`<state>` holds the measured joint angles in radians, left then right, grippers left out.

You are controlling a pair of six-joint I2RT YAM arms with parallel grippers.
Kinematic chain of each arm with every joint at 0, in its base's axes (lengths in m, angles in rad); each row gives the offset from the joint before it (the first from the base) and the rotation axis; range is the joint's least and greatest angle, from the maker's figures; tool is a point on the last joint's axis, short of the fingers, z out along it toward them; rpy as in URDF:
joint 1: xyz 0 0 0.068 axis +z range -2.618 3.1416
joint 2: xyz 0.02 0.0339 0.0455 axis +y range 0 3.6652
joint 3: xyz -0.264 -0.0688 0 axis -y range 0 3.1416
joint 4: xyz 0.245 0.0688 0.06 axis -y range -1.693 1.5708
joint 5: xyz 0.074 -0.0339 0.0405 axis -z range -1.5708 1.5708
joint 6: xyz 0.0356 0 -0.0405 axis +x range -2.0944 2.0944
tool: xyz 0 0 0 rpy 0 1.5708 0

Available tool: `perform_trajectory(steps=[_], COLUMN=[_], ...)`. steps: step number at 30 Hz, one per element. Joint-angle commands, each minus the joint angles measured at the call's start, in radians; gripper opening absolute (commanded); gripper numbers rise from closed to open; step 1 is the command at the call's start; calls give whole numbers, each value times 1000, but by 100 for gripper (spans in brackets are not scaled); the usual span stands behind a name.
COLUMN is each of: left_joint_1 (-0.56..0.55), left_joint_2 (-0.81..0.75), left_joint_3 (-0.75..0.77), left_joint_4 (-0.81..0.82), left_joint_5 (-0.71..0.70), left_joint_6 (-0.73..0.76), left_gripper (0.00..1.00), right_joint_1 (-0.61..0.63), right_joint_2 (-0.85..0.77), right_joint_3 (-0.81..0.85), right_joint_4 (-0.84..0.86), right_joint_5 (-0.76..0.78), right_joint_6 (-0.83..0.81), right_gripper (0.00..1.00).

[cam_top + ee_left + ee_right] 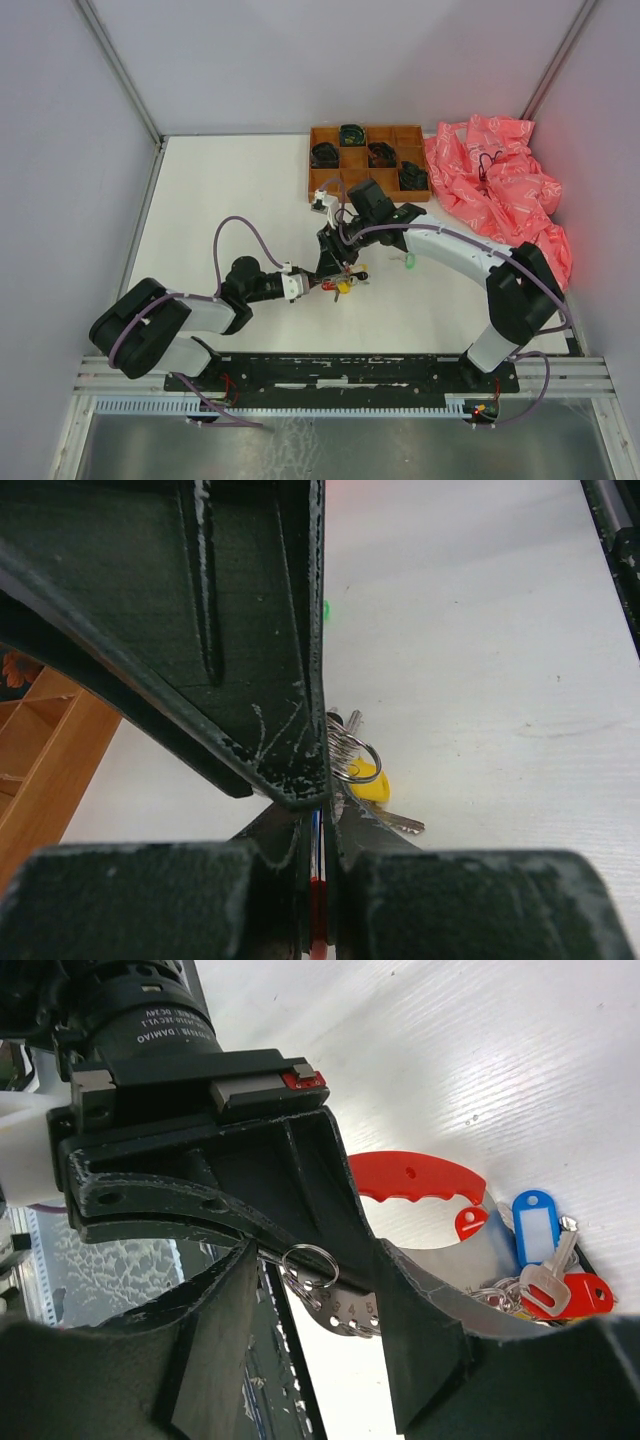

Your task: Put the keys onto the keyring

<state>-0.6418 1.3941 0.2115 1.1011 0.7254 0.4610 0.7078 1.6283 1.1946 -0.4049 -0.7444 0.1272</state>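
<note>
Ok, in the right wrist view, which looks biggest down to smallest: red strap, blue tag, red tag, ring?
1. Red strap.
2. Blue tag and red tag: about alike, and the red one is partly hidden by a key.
3. Ring.

The keyring [360, 763] is showing mid-frame as a thin silvery loop; the keys [545, 1279], blue- and red-tagged, are bunching lower right.
</note>
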Motion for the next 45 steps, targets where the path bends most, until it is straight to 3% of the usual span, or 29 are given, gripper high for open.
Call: perform_trajectory(steps=[1, 3, 18, 23, 26, 31, 38, 45], left_joint_1=[-1, -1, 5, 20, 35, 40, 39, 39], left_joint_2=[-21, -22, -12, -3, 4, 5, -13, -140], left_joint_3=[-9, -11, -33, -45, -63, -82, -168, -173], left_joint_4=[25, 29, 97, 137, 226, 304, 531, 460], left_joint_5=[26, 26, 35, 40, 39, 10, -148, -282], left_joint_6=[35, 32, 2, -26, -78, -174, -438, -711], left_gripper=[4, 4, 4, 6, 13, 33, 46, 53], right_joint_1=[1, 1, 2, 1, 1, 6, 20, 42], right_joint_2=[12, 14, -32, -65, -109, -197, -294, -365], right_joint_3=[32, 32, 7, -7, -32, -123, -269, -397], right_joint_4=[13, 0, -27, -7, 40, 193, 436, 669], right_joint_5=[-78, -90, -119, -102, -61, 24, 181, 367], right_joint_6=[-64, -81, -115, -112, -90, -25, 57, 143], right_gripper=[58, 56, 10, 1, 1, 1, 1, 1])
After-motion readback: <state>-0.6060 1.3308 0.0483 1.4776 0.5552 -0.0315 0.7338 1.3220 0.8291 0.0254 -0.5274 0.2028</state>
